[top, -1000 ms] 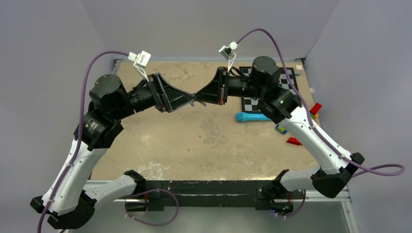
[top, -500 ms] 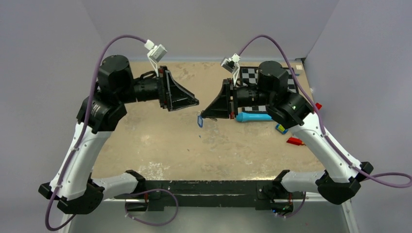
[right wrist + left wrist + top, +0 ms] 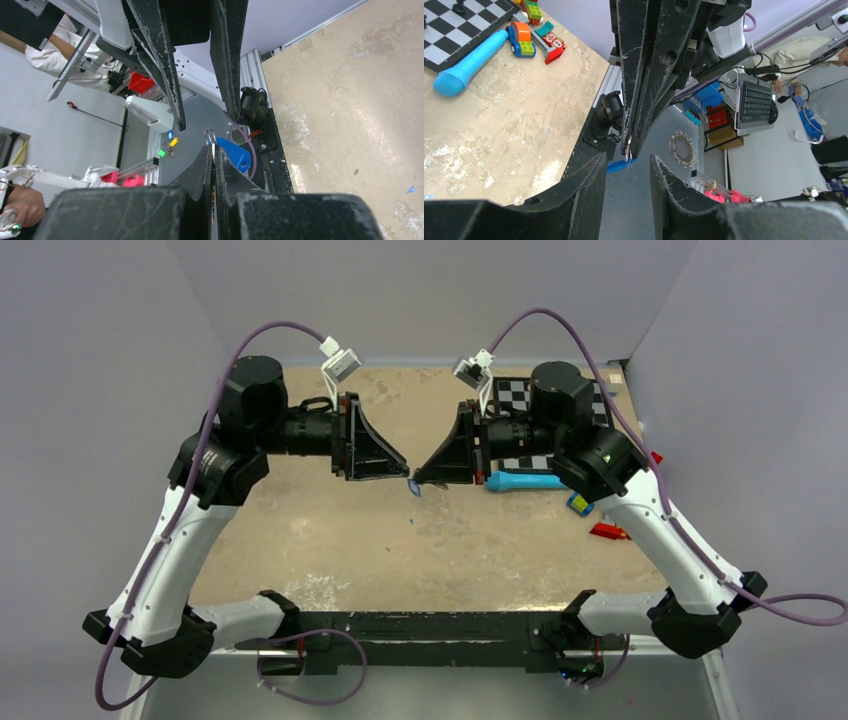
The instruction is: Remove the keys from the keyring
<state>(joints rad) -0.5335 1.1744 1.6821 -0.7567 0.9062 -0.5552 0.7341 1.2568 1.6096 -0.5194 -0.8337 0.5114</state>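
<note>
Top view: both grippers tip to tip, just toward 12 o'clock from the middle of the tan mottled table [image 3: 400, 540]. From 3 o'clock, right gripper [image 3: 420, 477]: fingers pressed together, pinching the thin grey metal keys [image 3: 210, 135] at the very tip. Joined to them, bright blue oval plastic tag [image 3: 234, 154], at 6 o'clock of the fingertips in the top view, hanging off the table. From 9 o'clock, left gripper [image 3: 403, 471]: fingers [image 3: 170, 85] spread, one either side of the metal loop. In the left wrist view, loop level with the gap between the two spread tips; contact with either not discernible. Number of keys: too small to tell. At 3 o'clock of the right fingertips, long light-blue tube-shaped tool [image 3: 522, 481] flat on the table, just beside the edge of the black-and-white chequered mat [image 3: 517, 391]. At 4 o'clock of the tube, small blue-and-yellow block [image 3: 578, 504]; further out at 4 o'clock, red plastic pieces [image 3: 605, 531].
</note>
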